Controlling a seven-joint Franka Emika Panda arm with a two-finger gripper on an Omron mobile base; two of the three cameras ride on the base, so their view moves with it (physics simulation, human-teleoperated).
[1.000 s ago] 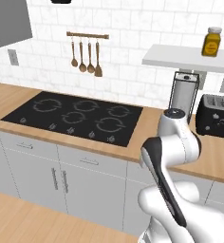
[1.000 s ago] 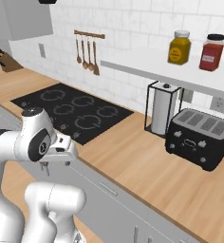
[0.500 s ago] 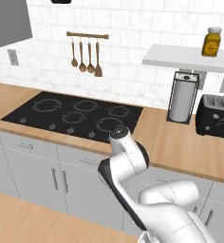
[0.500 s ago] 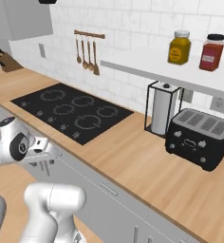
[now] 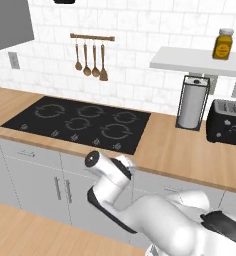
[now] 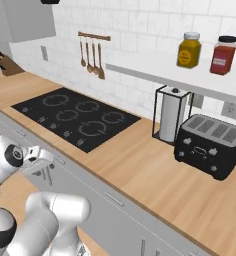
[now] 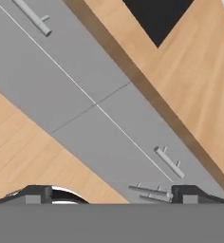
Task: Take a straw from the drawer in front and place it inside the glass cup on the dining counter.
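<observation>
Arm (image 5: 110, 185) lower now; tool (image 7: 109, 194) wide before drawer (image 7: 133, 142)

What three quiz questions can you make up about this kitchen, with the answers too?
1. True or false: the grey drawer in front of the robot's hand is shut.
2. How many wooden utensils hang on the wall rail? A) two B) four C) six
3. Fill in: the paper towel roll stands on the counter between the black cooktop and the black ____.

Key: 1. True. 2. B. 3. toaster.
</observation>
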